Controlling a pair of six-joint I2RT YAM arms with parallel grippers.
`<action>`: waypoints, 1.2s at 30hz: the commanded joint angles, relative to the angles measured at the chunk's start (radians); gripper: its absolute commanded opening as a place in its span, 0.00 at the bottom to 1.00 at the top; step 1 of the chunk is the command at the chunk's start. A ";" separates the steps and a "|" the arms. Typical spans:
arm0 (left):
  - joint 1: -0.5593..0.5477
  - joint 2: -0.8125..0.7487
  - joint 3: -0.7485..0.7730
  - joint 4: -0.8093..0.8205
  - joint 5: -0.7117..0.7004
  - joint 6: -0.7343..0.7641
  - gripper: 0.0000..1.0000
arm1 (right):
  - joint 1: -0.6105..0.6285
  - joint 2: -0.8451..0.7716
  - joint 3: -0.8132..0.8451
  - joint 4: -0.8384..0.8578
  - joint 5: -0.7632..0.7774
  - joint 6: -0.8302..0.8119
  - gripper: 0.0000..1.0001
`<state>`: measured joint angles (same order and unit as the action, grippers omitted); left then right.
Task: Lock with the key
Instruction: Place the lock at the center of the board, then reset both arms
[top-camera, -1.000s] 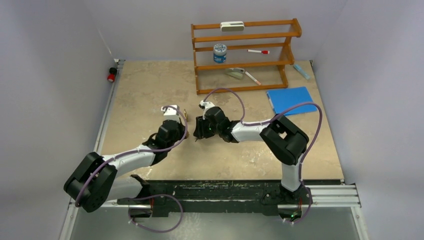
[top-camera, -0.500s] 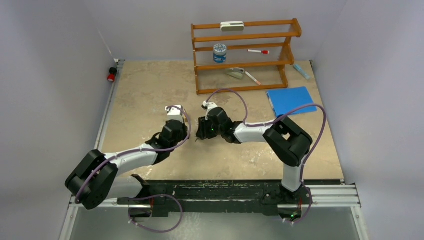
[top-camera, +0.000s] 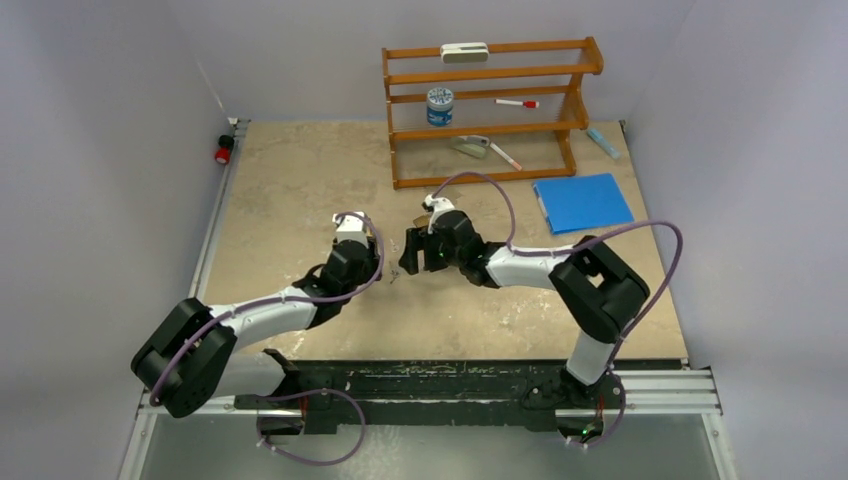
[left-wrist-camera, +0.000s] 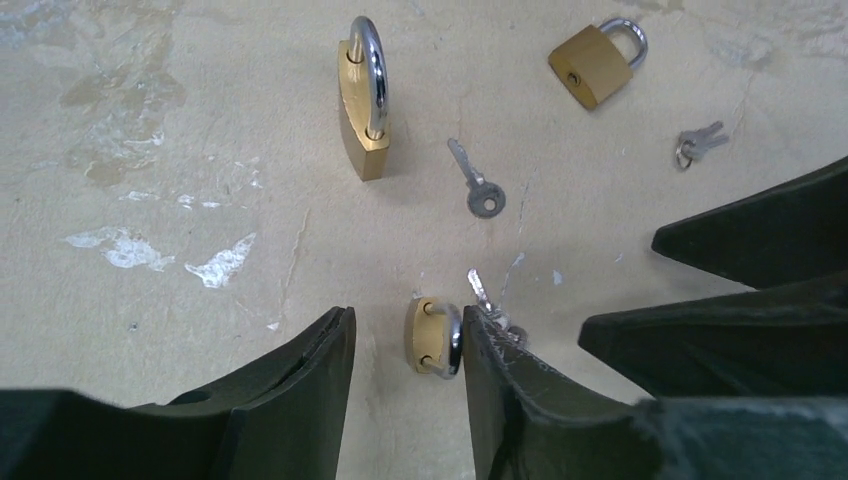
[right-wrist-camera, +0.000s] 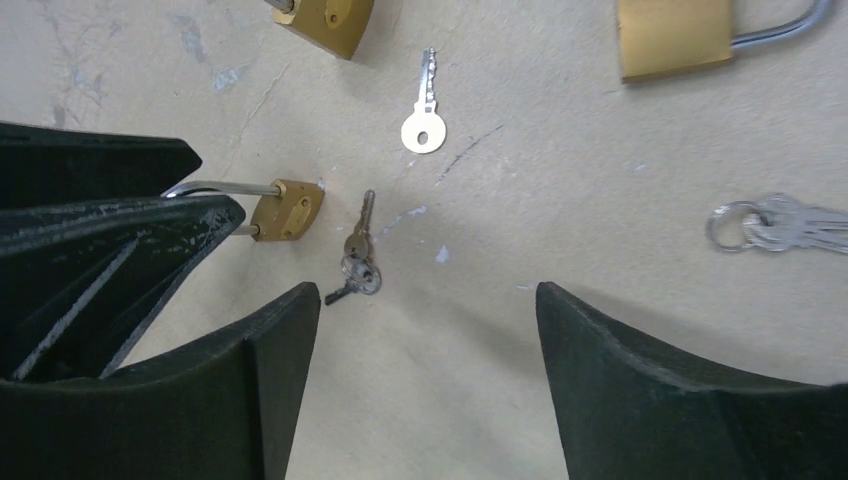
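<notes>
Now the small padlock (left-wrist-camera: 435, 337) lies on the table (left-wrist-camera: 150, 260) between the parted fingers of the left gripper (left-wrist-camera: 407, 320), unclamped. Its ringed keys (right-wrist-camera: 358, 258) lie just beside it, not inserted. The right gripper (right-wrist-camera: 428, 292) hangs wide apart, empty. Next, probably, both arms draw back. Three padlocks in all, counting the large padlock (left-wrist-camera: 362, 110) and the far padlock (left-wrist-camera: 590, 68); three key sets, with a single key (left-wrist-camera: 480, 188) and a key bunch (left-wrist-camera: 697, 146).

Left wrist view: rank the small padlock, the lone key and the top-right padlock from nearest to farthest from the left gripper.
1. small padlock, between the fingers of the left gripper.
2. lone key, ahead, mid-frame.
3. top-right padlock, farthest, upper right corner.
</notes>
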<state>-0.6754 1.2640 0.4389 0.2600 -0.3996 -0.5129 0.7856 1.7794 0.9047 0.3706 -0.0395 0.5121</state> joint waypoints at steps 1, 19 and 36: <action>-0.003 -0.034 0.063 0.006 -0.037 0.021 0.49 | -0.022 -0.101 -0.051 0.092 0.017 -0.017 0.86; 0.204 -0.174 0.191 -0.008 0.011 0.135 0.76 | -0.237 -0.382 -0.167 0.083 0.099 -0.086 0.99; 0.441 -0.116 0.187 0.107 0.079 0.104 0.77 | -0.408 -0.512 -0.278 0.008 0.409 0.009 0.99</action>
<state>-0.2546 1.1473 0.6083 0.2890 -0.3355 -0.4084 0.4213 1.3048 0.6674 0.4076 0.2405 0.4728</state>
